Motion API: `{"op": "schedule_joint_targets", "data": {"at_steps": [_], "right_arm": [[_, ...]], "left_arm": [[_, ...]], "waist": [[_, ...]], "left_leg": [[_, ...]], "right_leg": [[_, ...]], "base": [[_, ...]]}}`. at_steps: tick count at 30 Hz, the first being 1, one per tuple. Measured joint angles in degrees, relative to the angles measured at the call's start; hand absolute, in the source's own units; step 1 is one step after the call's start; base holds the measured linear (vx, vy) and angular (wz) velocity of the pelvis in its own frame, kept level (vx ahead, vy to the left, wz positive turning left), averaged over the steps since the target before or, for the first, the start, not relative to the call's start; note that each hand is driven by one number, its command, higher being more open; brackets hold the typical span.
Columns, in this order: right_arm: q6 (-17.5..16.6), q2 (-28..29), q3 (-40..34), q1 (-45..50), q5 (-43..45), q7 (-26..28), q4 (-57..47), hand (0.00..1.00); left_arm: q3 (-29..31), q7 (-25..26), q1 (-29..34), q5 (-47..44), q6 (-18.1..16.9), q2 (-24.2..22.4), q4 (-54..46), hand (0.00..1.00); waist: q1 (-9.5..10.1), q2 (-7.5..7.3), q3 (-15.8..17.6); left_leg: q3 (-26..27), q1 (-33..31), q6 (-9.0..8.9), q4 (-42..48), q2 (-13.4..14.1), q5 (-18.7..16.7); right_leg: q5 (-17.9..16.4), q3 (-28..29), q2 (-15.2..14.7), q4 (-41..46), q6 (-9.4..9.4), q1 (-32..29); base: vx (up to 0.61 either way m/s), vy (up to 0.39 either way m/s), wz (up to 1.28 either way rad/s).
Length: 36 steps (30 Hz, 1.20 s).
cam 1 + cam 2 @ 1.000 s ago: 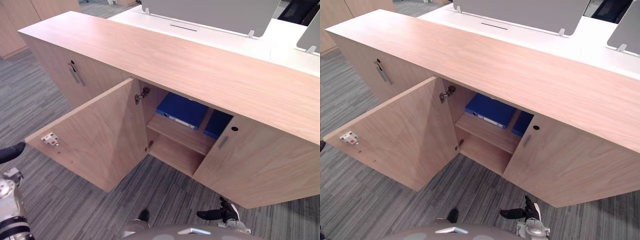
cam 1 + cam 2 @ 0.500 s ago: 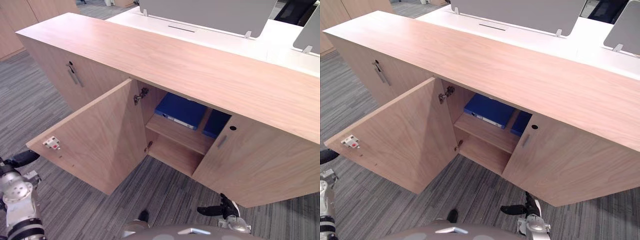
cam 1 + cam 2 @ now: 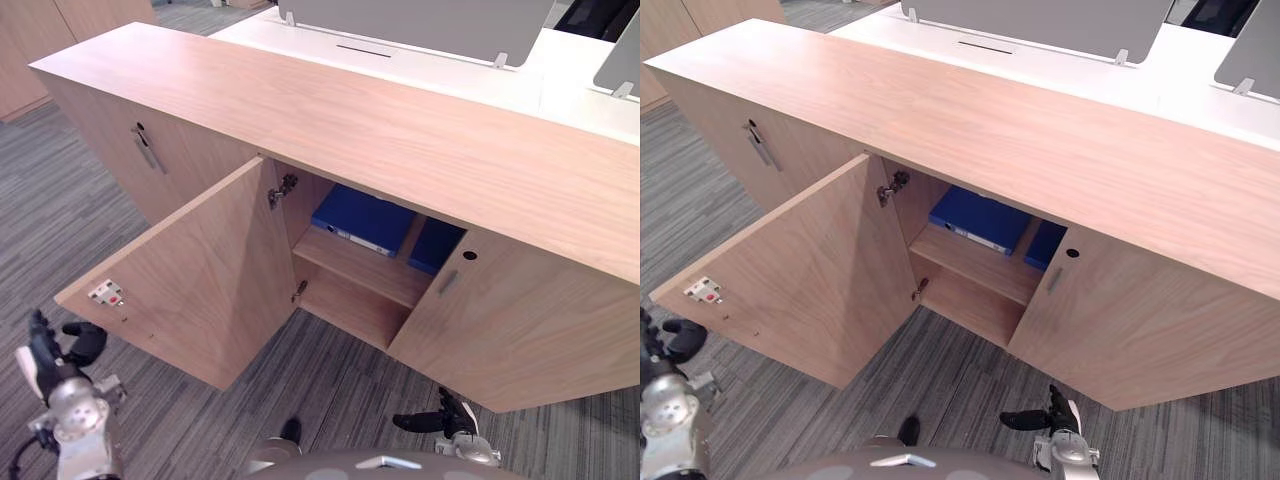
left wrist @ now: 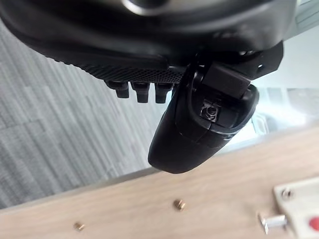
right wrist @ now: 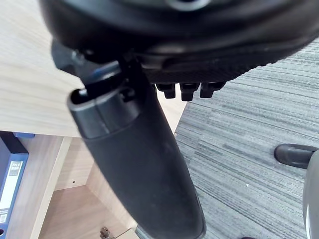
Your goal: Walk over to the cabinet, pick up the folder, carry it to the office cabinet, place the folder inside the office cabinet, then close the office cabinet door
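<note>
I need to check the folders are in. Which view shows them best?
Left eye view: both blue folders lie on the cabinet's upper shelf, past the open door. Right eye view shows the same. Right wrist view catches one's spine. Left wrist view faces the door.

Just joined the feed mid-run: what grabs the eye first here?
The light wooden cabinet door stands wide open over the grey carpet. Behind it, blue folders lie on the upper shelf. The left hand hovers by the door's free edge, the right hand low before the neighbouring door.
</note>
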Motion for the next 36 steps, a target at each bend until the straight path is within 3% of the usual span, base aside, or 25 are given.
{"op": "schedule_joint_targets", "data": {"at_steps": [6, 26, 36], "right_arm": [[0.2, 1.7, -2.1, 1.2, 0.0, -0.1, 0.0, 1.0], [1.1, 2.0, -4.4, 1.4, 0.0, -0.4, -0.1, 1.0], [1.1, 2.0, -4.4, 1.7, 0.0, -0.5, -0.5, 1.0]], "left_arm": [[-5.1, -1.4, 1.9, -0.4, 0.4, -6.5, -1.2, 1.0], [-6.1, -1.3, 4.9, -0.4, 0.7, -7.5, -1.6, 1.0], [-13.7, -1.4, 12.6, -0.4, 0.1, -7.5, -5.5, 1.0]], "waist": [[-0.62, 0.38, 0.2], [-1.46, 1.42, 0.2], [-1.48, 2.43, -0.1]], "left_leg": [[1.0, 0.3, -0.02, 0.0, 0.3, 0.0], [5.2, 0.6, 0.18, 0.0, 0.5, 0.1], [6.1, 0.3, 0.89, 0.0, -0.1, 0.6]], "right_leg": [[0.0, 1.0, 0.1, 0.3, 0.02, -0.1], [1.7, 4.0, -0.4, -0.3, 1.18, -1.5], [2.4, 4.8, -1.1, -0.4, 2.04, -2.1]], "base": [[-0.03, -0.004, -0.08], [-0.02, 0.009, -0.07], [-0.02, 0.012, -0.03]]}}
